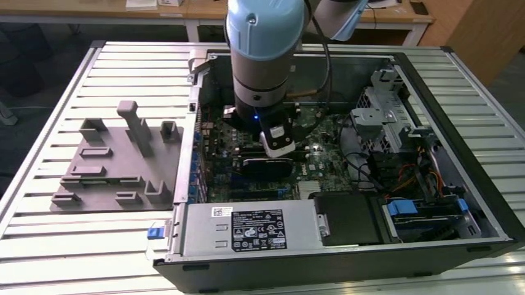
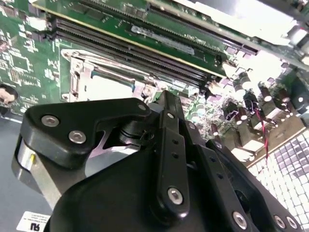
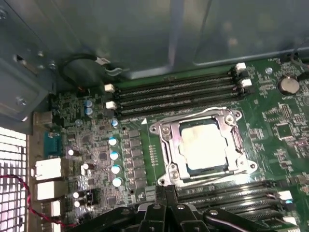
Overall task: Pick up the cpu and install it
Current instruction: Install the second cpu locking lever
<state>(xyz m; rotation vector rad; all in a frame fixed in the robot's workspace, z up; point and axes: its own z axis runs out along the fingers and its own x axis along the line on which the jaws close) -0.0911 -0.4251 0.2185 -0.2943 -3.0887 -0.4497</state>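
The cpu [image 3: 205,144] presents a smooth, pale silvery metal top plate with a soft sheen. The socket frame [image 3: 166,140] around it is bright, polished metal. The motherboard [image 3: 285,130] is a green, semi-gloss laminate; its memory slots [image 3: 178,94] are matt black plastic with white plastic clips. The gripper [image 2: 159,159] is matt black plastic or coated metal, fastened with shiny metal screws. In the exterior view, the arm [image 1: 267,43] has a smooth, glossy pale-blue shell. The power supply box [image 1: 246,230] is dull grey sheet metal with a paper label. The table [image 1: 131,67] is ribbed, brushed metal. The grey fixture [image 1: 115,166] looks matt plastic.
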